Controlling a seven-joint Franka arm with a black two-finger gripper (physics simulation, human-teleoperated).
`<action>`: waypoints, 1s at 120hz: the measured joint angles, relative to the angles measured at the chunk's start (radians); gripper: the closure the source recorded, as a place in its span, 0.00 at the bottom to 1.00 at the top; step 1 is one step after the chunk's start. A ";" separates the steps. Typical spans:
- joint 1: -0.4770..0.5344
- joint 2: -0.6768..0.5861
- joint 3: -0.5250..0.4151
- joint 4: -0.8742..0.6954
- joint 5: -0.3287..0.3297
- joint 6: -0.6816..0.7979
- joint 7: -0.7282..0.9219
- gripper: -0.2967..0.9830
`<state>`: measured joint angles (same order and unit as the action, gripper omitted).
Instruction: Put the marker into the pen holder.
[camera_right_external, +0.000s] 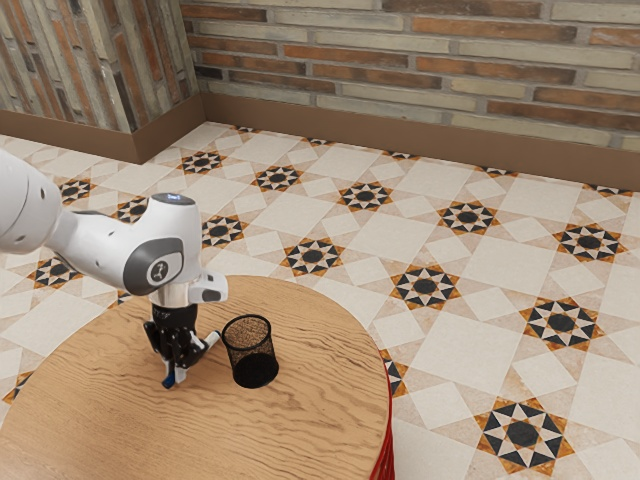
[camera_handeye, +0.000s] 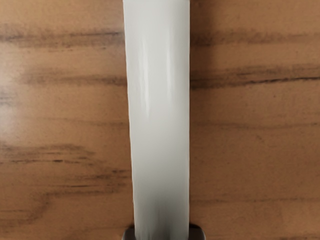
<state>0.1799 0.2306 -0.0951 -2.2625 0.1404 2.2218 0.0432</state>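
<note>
In the exterior view my gripper (camera_right_external: 180, 360) points down over the table, just to the left of the black mesh pen holder (camera_right_external: 249, 350), which stands upright. The marker (camera_right_external: 211, 340) lies slanted across the gripper, its white end up towards the holder's side and its blue end low on the other side. In the wrist view the white marker body (camera_handeye: 160, 100) runs down between the two dark fingertips of the gripper (camera_handeye: 163, 234), which touch it from both sides. Whether the blue end touches the table I cannot tell.
The round wooden table (camera_right_external: 290, 430) carries the holder near its far right part, with the table's curved edge beyond. A tiled floor (camera_right_external: 480, 300) and a brick wall (camera_right_external: 420, 60) lie further back.
</note>
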 joint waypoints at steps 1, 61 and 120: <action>0.000 0.000 0.000 0.000 0.001 0.000 0.000 0.78; -0.016 -0.125 -0.002 0.020 0.028 -0.046 -0.036 0.85; -0.139 -0.031 -0.027 0.532 -0.007 -0.607 -0.064 0.85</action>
<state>0.0406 0.2000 -0.1221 -1.7303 0.1333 1.6144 -0.0205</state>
